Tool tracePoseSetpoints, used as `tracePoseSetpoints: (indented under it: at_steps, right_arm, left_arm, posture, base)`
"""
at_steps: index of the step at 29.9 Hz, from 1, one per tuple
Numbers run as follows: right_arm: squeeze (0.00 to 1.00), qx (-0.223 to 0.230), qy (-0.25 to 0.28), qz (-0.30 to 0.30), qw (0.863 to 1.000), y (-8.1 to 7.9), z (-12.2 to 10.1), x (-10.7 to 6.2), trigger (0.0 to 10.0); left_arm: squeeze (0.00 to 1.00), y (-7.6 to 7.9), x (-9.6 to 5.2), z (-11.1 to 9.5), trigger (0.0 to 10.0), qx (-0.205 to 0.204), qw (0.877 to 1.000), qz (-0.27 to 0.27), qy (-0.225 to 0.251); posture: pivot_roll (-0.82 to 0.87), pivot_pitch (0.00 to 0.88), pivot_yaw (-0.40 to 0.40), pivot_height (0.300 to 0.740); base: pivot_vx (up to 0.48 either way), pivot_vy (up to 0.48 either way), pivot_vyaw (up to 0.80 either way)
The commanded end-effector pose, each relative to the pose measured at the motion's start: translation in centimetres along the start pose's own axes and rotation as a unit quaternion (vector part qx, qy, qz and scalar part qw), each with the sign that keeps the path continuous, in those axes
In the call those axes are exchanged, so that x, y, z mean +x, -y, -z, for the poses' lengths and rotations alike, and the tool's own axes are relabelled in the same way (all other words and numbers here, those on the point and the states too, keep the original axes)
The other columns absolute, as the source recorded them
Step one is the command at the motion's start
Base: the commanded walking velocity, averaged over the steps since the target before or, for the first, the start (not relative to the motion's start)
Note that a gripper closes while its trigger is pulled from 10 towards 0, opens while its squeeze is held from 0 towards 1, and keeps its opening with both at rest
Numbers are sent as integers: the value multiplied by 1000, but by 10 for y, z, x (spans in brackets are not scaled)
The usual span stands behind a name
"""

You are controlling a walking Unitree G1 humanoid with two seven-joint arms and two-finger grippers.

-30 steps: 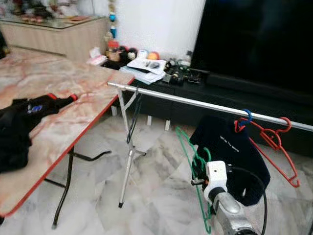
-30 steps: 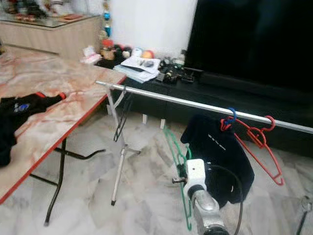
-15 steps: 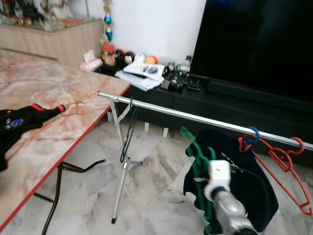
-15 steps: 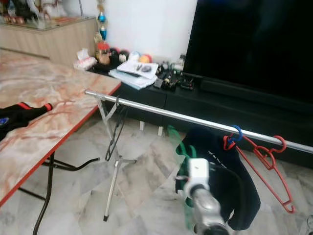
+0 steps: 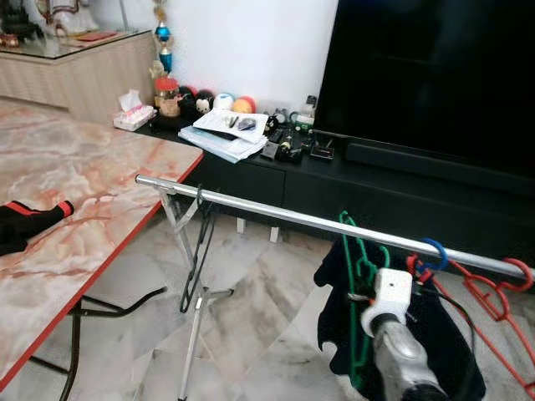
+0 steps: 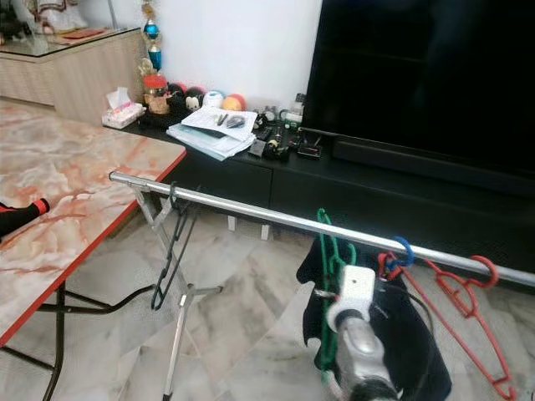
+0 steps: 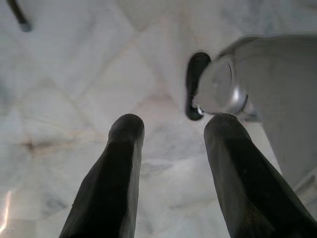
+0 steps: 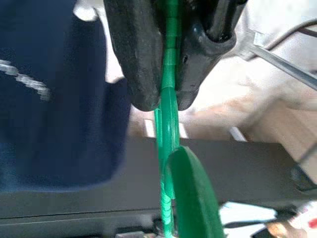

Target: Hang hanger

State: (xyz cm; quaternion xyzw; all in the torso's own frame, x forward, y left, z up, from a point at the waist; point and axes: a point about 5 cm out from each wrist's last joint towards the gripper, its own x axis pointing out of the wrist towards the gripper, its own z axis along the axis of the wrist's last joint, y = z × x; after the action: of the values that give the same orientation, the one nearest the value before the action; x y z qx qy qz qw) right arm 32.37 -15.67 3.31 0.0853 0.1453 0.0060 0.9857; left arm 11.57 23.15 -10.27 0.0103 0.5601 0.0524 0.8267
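Where the long silver metal rail (image 5: 318, 222) crosses before the black television (image 5: 435, 75), the thin green plastic hanger (image 5: 358, 276) rises with its hook at the rail, beside a dark blue shirt (image 6: 401, 334). The right wrist view shows the right gripper (image 8: 166, 96) clamped on its green bar; the left gripper (image 7: 173, 131) hangs parted over marble floor (image 7: 74, 74).

You're looking at a pale marble floor (image 5: 267, 276), white wall (image 5: 251, 42) behind. Big dark TV (image 5: 435, 75) on a low black unit (image 5: 334, 188), papers (image 5: 226, 129) and small bits on top. Marble-pattern folding table (image 5: 75, 192) w/ red edge on your left, wood sideboard (image 5: 92, 71) beyond it.
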Motion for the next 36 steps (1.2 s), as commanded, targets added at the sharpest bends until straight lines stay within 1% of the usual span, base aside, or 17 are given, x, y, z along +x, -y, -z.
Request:
tracePoseSetpoints:
  at_steps: [1,5,11,13,17,18,20,24,31,33,36]
  right_arm:
    - [0,4,16,18,1000,9,-8,1,10000]
    - [0,-6,18,2,1000,0,-12,4,10000]
    - [0,-24,31,6,999,-3,-24,9,10000]
    - [0,-22,31,5,999,-5,-26,11,10000]
    - [0,-41,17,2,999,-9,-31,15,10000]
    - [0,-58,6,5,998,-9,-31,16,10000]
    - [0,-58,-6,8,998,-10,-33,18,10000]
    - [0,-75,-20,16,997,-11,-39,22,10000]
    - [0,-74,-27,19,997,-14,-47,26,10000]
    - [0,-76,-36,24,996,-15,-47,26,10000]
    - [0,-72,-65,39,995,-13,-43,26,10000]
  left_arm:
    - [0,2,0,8,10000,0,1000,5,-13]
    - [0,1,-1,8,10000,5,1000,6,-13]
    - [0,-2,-1,6,10000,9,1000,4,-10]
    - [0,-2,-1,5,10000,10,1000,4,-10]
    - [0,-4,-1,4,10000,11,1000,4,-9]
    - [0,-4,-1,4,10000,11,1000,4,-9]
    - [0,-5,-1,3,10000,12,1000,4,-9]
    - [0,-8,-2,4,10000,14,1000,2,-8]
    - [0,-8,-2,4,10000,12,1000,3,-9]
    - [0,-8,-2,5,10000,12,1000,3,-10]
    - [0,-6,-2,7,10000,11,1000,4,-11]
  posture:
    - [138,0,-20,740]
    - [143,0,-19,740]
    - [149,0,-15,740]
    - [150,0,-12,740]
    - [156,0,-10,740]
    - [157,0,-9,740]
    - [157,0,-9,740]
    - [164,0,-12,740]
    - [173,0,-20,740]
    - [173,0,-20,740]
    - [176,0,-24,740]
  base:
    - [0,0,0]
    - [0,0,0]
    - [0,0,0]
    - [0,0,0]
    - [0,0,0]
    - [0,0,0]
    - [0,0,0]
    - [0,0,0]
    - [0,0,0]
    - [0,0,0]
    - [0,0,0]
